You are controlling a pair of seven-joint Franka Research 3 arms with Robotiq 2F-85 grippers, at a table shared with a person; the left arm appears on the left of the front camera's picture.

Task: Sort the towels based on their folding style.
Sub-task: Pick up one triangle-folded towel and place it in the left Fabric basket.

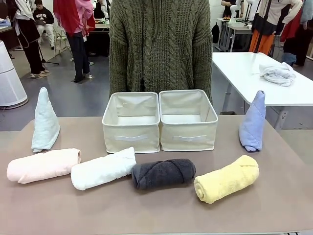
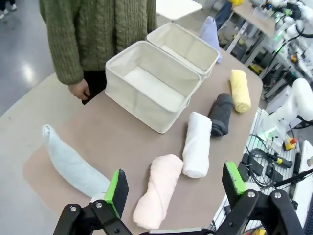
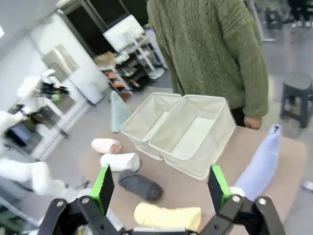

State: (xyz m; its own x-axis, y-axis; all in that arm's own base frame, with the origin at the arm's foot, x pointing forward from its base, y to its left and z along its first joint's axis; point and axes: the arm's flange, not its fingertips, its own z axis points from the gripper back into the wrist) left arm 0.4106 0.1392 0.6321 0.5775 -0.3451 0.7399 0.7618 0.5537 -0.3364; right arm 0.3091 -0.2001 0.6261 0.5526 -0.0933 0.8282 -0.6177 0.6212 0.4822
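Left gripper (image 2: 175,183) and right gripper (image 3: 160,185) both spread wide, holding nothing; pink roll (image 1: 43,165), white roll (image 1: 103,168), dark grey roll (image 1: 163,173) and yellow roll (image 1: 227,178) lie in a row before the cream bins (image 1: 131,122), teal cone (image 1: 45,121) and blue cone (image 1: 253,122) upright either side, the blue cone half hidden behind a bin in the left wrist view.

I can read no text, label, brand or number from here; the print on a far-off black sweatshirt (image 1: 45,15) is too small.

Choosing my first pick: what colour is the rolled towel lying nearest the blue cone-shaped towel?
Yellow. That rolled towel shows best in the front view.
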